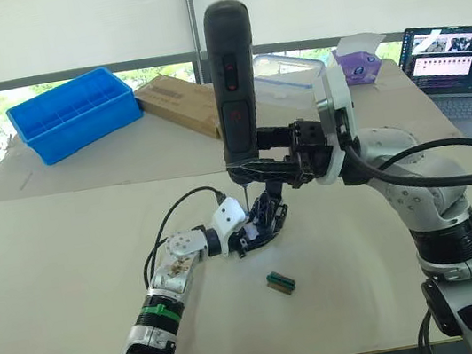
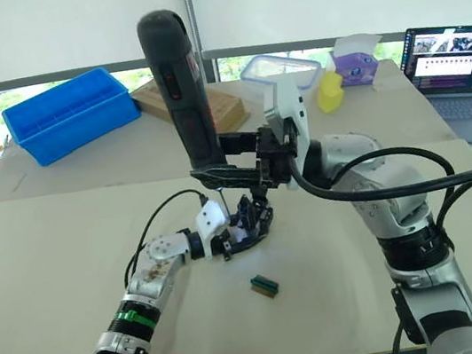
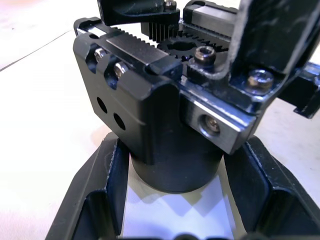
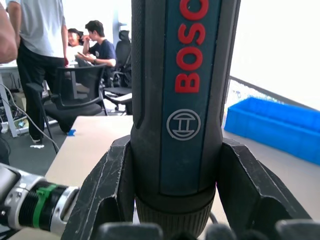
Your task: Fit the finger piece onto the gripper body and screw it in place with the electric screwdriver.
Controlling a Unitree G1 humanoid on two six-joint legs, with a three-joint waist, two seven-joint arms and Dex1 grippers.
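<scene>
The electric screwdriver (image 1: 232, 79) stands upright over the middle of the table, and my right gripper (image 1: 251, 169) is shut on its lower barrel. Its thin bit (image 1: 245, 195) points down onto the top of the gripper body (image 1: 269, 212). In the right wrist view both fingers (image 4: 112, 190) press the dark barrel (image 4: 187, 100). My left gripper (image 1: 247, 236) is shut on the gripper body, its fingers (image 3: 100, 195) clamping the round base (image 3: 175, 170) on the table. I cannot tell the finger piece apart from the body's black parts.
A small green-and-brown block (image 1: 281, 283) lies just in front of the body. At the back stand a blue bin (image 1: 73, 113), a cardboard box (image 1: 180, 105), a clear container (image 2: 277, 67), a purple tissue box (image 1: 360, 63) and a laptop (image 1: 460, 61). People sit in the background (image 4: 95, 50).
</scene>
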